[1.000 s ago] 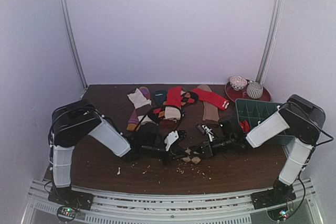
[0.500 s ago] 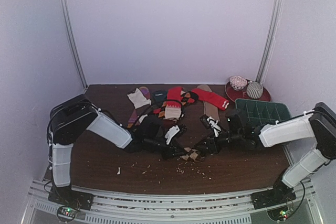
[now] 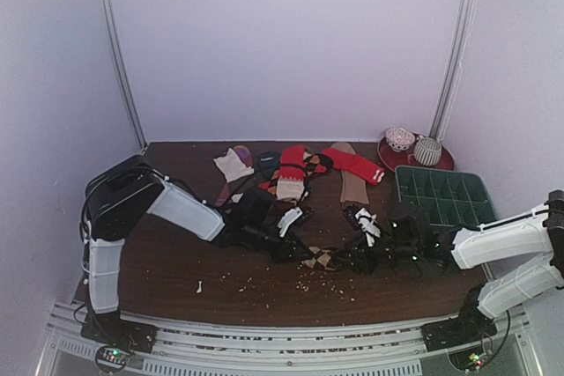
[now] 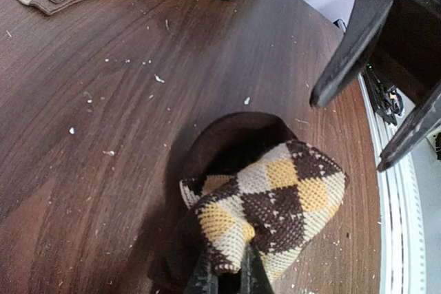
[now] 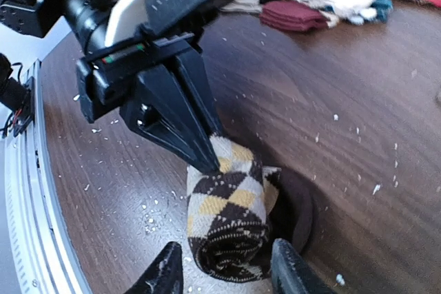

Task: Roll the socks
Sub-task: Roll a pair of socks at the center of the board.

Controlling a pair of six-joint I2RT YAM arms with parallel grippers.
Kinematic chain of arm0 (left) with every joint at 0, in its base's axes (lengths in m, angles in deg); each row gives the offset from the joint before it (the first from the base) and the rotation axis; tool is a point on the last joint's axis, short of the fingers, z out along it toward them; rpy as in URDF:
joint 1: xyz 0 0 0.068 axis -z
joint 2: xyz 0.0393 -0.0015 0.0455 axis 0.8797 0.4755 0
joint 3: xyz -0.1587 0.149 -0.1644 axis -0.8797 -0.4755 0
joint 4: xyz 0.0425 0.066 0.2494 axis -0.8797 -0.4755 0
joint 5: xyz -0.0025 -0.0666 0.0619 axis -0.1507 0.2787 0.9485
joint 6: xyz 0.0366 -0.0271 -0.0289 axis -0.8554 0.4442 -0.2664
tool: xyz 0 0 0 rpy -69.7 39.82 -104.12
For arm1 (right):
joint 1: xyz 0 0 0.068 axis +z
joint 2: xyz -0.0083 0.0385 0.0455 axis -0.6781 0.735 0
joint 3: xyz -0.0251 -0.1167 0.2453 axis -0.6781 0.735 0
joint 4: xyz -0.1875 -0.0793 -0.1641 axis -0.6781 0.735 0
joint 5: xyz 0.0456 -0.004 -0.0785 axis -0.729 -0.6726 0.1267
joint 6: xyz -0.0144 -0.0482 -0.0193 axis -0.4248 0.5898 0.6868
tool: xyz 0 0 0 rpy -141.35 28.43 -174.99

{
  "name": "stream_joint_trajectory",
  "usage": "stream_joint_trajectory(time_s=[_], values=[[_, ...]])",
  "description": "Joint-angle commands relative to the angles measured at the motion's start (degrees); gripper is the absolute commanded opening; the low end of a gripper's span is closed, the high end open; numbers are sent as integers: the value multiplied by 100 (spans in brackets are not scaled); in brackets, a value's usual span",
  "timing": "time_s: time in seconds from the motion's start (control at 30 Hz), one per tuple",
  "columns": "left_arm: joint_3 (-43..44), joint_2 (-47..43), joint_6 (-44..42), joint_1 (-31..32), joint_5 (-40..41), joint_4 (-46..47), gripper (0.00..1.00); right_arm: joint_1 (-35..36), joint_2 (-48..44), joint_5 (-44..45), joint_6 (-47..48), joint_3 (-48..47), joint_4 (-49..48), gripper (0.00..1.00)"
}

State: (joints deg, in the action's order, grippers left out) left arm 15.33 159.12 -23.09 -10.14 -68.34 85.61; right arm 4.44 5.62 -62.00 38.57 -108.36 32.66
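The argyle sock (image 4: pixel 269 204), bunched into a loose roll, lies left of the green tray (image 3: pixel 445 195). The left gripper (image 5: pixel 204 160) pinches its edge, and the cloth hides the fingertips. The right gripper (image 5: pixel 227 277) straddles the roll with its fingers spread, gripping nothing; their tips are in view.

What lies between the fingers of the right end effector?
The bunched argyle sock, shown in the right wrist view; the left end effector pinches its far end.
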Motion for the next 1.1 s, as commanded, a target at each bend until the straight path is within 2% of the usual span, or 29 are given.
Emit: stream_joint_trajectory(time_s=[0.0, 0.17, 0.43, 0.67, 0.77, 0.9, 1.07], values=[[-358, 671, 57, -67, 794, -2064, 0, 94, -49, 767, -1415, 94, 24, 44], [-348, 695, -4, -66, 850, -2008, 0, 92, -512, 1227, -1915, 278, 316, 40], [-266, 708, -70, -67, 938, -2001, 0, 75, 475, 217, -2166, 84, 103, 31], [-223, 708, -119, -66, 1007, -1992, 0, 68, 389, 33, -2438, 293, -194, 30], [-191, 699, -138, -66, 1024, -2001, 0, 73, 732, -8, -2305, 257, -278, 28], [-197, 631, -190, -66, 1051, -1981, 0, -4, 1315, -121, -2084, 146, -501, 22], [-173, 466, -249, -51, 1077, -1981, 0, -369, 1849, -281, -1607, -31, -887, 19]])
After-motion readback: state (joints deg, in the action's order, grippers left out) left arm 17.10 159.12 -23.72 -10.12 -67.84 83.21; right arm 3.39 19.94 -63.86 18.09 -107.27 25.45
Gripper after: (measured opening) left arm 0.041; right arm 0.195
